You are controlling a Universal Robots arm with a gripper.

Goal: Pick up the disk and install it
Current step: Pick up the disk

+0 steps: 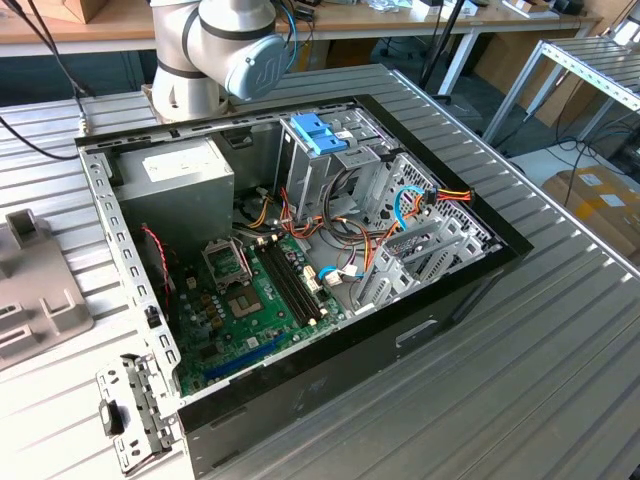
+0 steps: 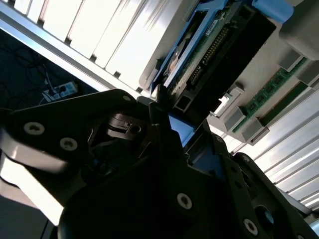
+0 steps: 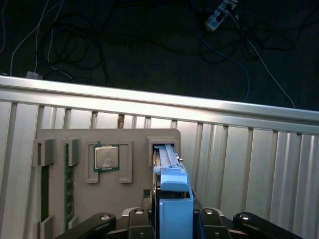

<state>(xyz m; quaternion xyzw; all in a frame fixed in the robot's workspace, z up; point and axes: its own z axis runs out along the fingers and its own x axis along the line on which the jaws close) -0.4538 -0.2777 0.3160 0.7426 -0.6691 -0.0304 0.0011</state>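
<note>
Your desk point(image 3: 249, 149) is a silver metal top made of long ribbed slats. Under the tool point(image 3: 175, 219), a flat grey tray point(image 3: 132, 137) lies on those slats. On the tray's far side from the tool, the desk ends in a bright rail point(image 3: 159, 97). In the exterior view you see the slatted desk carrying an open black computer case point(image 1: 420, 335), which fills the middle of it. The arm's round base point(image 1: 185, 95) stands on the desk behind the case. A grey moulded piece point(image 1: 40, 300) lies beside the case, and a perforated metal bracket point(image 1: 130, 415) lies flat at the case's corner. How these sit from the tool you cannot tell.
</note>
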